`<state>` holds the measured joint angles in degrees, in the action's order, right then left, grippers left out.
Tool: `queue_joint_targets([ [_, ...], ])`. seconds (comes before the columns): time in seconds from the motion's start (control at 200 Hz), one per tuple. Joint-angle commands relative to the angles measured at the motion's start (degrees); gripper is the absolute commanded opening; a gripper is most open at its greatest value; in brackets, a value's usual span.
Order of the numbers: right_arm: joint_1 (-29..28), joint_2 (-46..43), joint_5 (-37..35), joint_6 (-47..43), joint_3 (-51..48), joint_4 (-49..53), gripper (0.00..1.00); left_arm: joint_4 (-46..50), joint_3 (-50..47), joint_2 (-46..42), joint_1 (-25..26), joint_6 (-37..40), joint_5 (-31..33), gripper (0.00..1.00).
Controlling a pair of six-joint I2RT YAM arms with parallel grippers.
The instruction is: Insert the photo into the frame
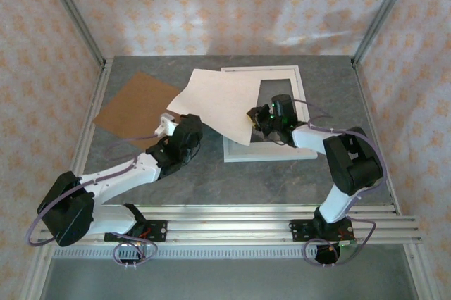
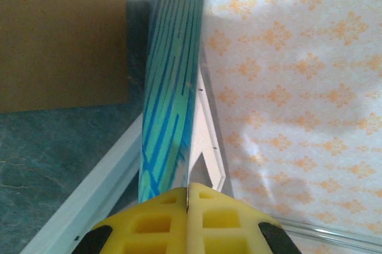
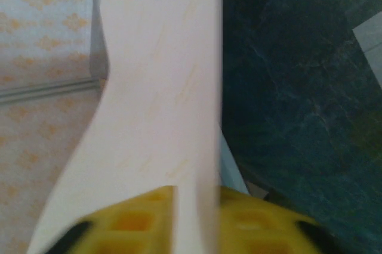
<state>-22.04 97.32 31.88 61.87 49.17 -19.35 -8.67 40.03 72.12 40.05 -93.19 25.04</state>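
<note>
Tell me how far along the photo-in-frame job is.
Done: the photo is up off the table, and the brown backing board lies aside, left of the frame.
In hand: the left gripper pinches one edge and the right gripper another, holding the sheet slanted over the frame, plain side up.
Left: lay it flat inside the frame and let go.

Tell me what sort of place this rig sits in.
Likely a robot test cell, not a home: patterned walls on aluminium posts enclose a dark marbled table, with the left arm and right arm bolted to a rail at its near edge.
</note>
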Motion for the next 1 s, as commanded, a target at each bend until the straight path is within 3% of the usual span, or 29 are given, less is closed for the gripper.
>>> queue_joint_targets([
  [0.0,0.6,0.7,-1.1,-4.5,4.7,2.8,0.09,0.6,-0.4,-0.7,-1.3,0.8,-1.0,0.07],
  [0.05,0.9,0.8,-1.3,-7.0,6.6,5.6,0.03,0.7,-0.3,-0.4,-2.2,2.2,-2.5,0.24],
  [0.12,1.4,0.7,-1.6,-11.5,9.5,10.6,0.0,2.3,-0.1,-0.2,-4.1,3.2,-5.3,0.74],
  [0.18,1.9,0.4,-2.0,-15.7,11.8,15.2,0.0,5.0,0.2,-0.2,-5.5,4.4,-6.9,0.99],
  [0.435,3.3,1.8,-2.1,-39.2,23.6,38.7,0.0,10.3,0.1,0.5,-14.0,16.8,-15.7,1.0],
  [0.601,5.4,4.4,-1.4,-48.8,27.4,45.4,0.0,11.4,1.1,2.1,-18.9,25.6,-21.9,1.0],
  [0.996,10.6,4.5,-5.7,-53.6,27.9,47.4,0.0,9.7,7.8,10.9,-22.7,39.1,-34.1,1.0],
])
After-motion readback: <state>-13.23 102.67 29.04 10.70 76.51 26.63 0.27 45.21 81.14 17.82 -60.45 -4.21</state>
